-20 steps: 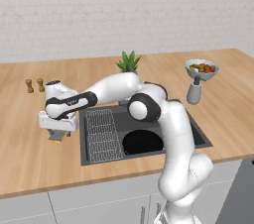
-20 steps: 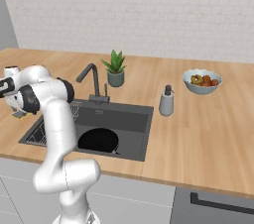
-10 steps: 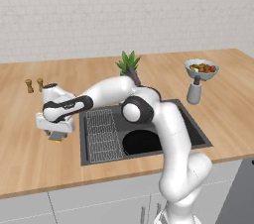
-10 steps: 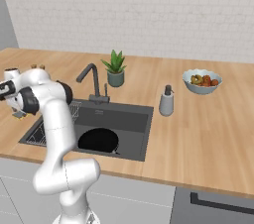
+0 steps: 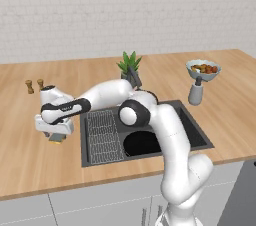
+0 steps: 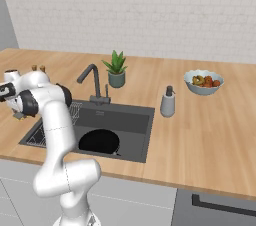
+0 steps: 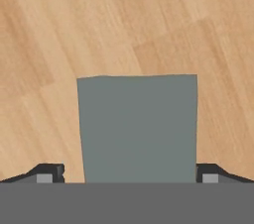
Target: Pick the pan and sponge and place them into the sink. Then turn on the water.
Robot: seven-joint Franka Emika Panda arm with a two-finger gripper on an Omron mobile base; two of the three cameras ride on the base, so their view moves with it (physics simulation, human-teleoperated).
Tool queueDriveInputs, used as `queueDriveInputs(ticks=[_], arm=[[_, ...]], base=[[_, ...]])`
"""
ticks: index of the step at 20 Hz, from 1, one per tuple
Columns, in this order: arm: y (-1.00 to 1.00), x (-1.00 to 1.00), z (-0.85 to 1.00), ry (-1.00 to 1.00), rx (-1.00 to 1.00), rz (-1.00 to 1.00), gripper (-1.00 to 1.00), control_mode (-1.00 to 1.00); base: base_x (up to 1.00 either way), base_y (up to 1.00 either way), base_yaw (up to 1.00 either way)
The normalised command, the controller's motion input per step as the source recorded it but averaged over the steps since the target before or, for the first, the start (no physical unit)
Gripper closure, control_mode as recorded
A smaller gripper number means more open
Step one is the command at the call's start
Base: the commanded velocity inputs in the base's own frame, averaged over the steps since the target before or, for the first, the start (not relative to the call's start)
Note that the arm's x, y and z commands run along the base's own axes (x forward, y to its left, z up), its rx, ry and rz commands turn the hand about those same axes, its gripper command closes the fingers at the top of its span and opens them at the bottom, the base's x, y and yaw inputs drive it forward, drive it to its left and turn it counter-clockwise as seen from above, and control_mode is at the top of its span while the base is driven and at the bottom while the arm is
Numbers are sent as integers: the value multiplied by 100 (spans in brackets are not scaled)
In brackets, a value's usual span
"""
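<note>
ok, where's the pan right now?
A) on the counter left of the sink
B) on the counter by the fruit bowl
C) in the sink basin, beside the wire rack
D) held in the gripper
C: the black pan lies in the sink basin, right of the wire rack; the gripper is over the grey-topped sponge on the counter left of the sink.

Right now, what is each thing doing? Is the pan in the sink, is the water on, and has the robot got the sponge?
pan: already lying in the sink basin
sink: holds the pan, wire rack on its left side
faucet: off, no stream falling
sponge: between the fingertips, grey side up
end effector: straddling the sponge, grip unclear
</note>
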Motion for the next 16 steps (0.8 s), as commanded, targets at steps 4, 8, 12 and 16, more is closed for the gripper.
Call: queueDriveInputs(ticks=[4, 8, 12, 16], arm=[[0, 7, -22, -2, 0, 0, -100, -100], [-18, -23, -41, -1, 0, 0, -100, -100], [-41, -26, -49, 0, 2, 0, -100, -100], [-40, -18, -49, 0, 5, 0, -100, -100]], base=[[0, 0, 0], [0, 0, 0], [0, 0, 0], [0, 0, 0]])
